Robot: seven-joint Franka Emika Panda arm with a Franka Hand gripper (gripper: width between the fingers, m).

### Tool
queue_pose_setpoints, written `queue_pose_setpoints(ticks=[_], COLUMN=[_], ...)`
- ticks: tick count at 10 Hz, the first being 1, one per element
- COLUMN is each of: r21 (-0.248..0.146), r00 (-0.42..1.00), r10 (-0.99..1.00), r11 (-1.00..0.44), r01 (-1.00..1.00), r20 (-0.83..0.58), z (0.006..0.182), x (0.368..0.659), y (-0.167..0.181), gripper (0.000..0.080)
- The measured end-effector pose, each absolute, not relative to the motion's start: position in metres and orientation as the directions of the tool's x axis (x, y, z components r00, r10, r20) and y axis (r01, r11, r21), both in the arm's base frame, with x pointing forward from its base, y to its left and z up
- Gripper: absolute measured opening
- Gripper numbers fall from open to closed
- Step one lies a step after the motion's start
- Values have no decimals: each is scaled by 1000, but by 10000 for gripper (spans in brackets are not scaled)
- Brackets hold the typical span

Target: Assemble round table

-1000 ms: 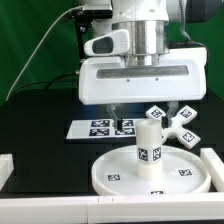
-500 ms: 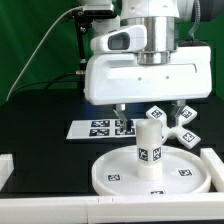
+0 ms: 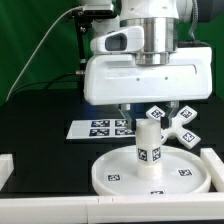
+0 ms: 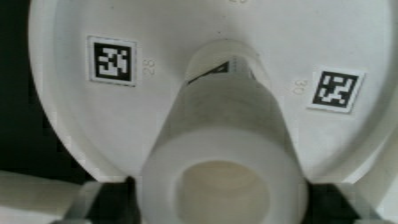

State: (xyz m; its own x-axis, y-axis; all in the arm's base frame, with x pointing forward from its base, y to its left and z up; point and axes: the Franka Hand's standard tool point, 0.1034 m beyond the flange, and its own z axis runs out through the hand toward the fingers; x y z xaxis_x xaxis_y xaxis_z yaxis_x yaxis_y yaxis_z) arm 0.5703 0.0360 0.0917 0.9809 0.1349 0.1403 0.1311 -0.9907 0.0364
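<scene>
The large round disc [image 3: 110,175] lies flat near the front, with the short cylinder leg [image 3: 150,150] standing upright on its central hub. The cross-shaped base [image 3: 175,122] lies behind the disc, toward the exterior view's right. My gripper [image 3: 128,118] is closing around the leg's top. In the wrist view the leg [image 4: 222,150] is seen from above, with the disc [image 4: 89,120] beneath it. The leg's top sits between my spread dark fingers [image 4: 103,200].
The marker board [image 3: 95,128] lies flat on the black table behind the disc, toward the exterior view's left. White rails [image 3: 8,165] border the table at the front corners and front edge. A green curtain hangs behind.
My gripper has moved toward the exterior view's right, and is closing around the leg. The disc, leg and base have not moved.
</scene>
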Motion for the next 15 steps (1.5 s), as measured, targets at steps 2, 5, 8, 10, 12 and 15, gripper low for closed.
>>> queue_pose_setpoints(ticks=[2,5,8,10,12,15], r21=[17,-23,-97,-169,-175,-141], r00=[990,911,637,288,197,418], r10=[-8,-373,-761,-956,-980,-906], r11=[-1000,-927,-648,-293,-200,-424], r01=[-10,-375,-755,-941,-964,-895], r20=[144,177,124,52,34,71], z=[92,93,95,96,95,94], x=[570,573,574,575,574,572], y=[35,34,41,38,34,37], gripper=[400,400,397,391,391,597])
